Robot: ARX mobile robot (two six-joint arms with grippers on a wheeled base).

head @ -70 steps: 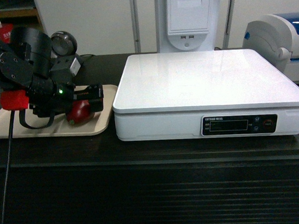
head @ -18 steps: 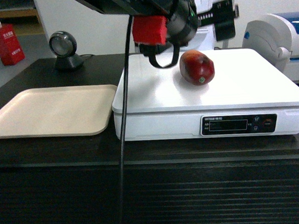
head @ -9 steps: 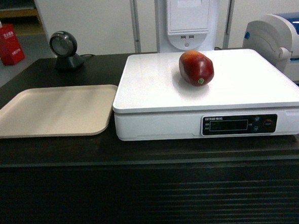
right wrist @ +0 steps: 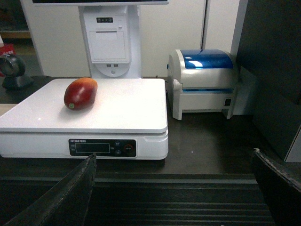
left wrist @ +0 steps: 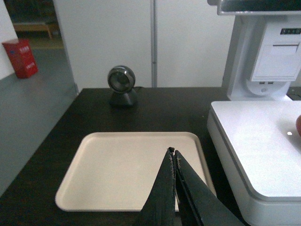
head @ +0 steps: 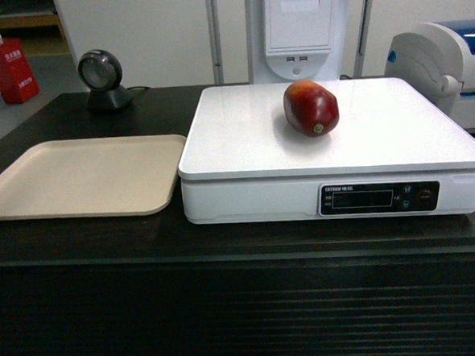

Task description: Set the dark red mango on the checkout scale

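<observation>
You're seeing the dark red mango (head: 311,107) lying on the scale (head: 243,137) atop the counter (head: 88,235); your left hand (left wrist: 174,151) is hovering pinched closed on the near side of the beige tray (left wrist: 108,169), right hand (right wrist: 174,188) gaping wide.

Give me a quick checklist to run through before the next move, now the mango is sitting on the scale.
1. Dark red mango rests on the scale platform: ok.
2. Mango well inside the platform edges: ok.
3. Left gripper away from the mango, back from the beige tray, shut: ok.
4. Right gripper open, holding nothing, in front of the checkout: ok.
5. Scale display showing a weight: cannot tell, too small to read.
</observation>
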